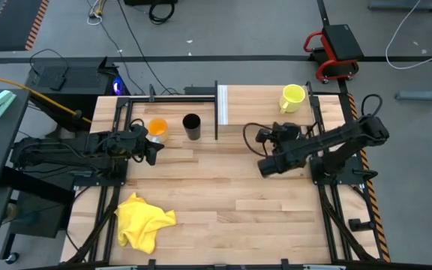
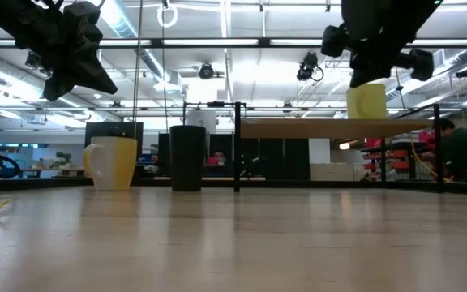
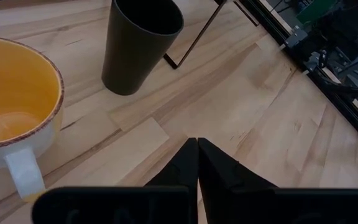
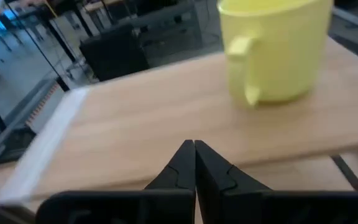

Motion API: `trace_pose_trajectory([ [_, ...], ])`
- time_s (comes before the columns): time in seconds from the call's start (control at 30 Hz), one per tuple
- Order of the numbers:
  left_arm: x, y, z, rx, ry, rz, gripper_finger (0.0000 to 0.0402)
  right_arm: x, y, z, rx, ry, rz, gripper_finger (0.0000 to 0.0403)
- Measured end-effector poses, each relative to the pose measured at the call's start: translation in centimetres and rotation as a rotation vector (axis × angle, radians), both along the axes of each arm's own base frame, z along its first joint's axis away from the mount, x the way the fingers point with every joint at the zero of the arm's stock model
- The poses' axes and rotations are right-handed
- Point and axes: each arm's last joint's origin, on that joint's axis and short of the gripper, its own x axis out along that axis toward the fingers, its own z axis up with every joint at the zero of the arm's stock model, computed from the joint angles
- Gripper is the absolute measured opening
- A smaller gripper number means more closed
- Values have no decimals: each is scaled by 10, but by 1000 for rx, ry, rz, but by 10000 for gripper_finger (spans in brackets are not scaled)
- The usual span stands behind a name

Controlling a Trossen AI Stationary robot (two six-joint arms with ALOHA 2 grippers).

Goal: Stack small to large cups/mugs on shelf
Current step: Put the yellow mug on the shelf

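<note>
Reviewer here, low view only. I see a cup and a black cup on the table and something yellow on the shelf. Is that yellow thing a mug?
Observer: Yes, the yellow mug stands upright on the shelf, handle visible in the right wrist view.
Operator: Is either gripper holding anything?
Observer: No. The left gripper is shut and empty above the table, beside the orange cup.
Operator: And the right?
Observer: The right gripper is shut, empty, facing the shelf edge.
Operator: Are the cups touching?
Observer: No, the black cup stands apart from the orange one.
</note>
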Motion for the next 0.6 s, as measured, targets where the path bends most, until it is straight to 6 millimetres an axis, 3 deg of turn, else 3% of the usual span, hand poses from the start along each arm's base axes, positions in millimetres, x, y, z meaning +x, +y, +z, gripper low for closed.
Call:
trace_pose_trajectory([
  [0.17, 0, 0, 0, 6, 0, 8, 21, 15, -9, 0, -25, -89, -6, 4],
  [0.3, 0, 1, 0, 15, 0, 22, 26, 29, -21, 0, -30, 2, 34, 2],
  [0.6, 0, 1, 0, 18, -1, 30, 15, 47, -69, 0, 36, 147, 34, 2],
])
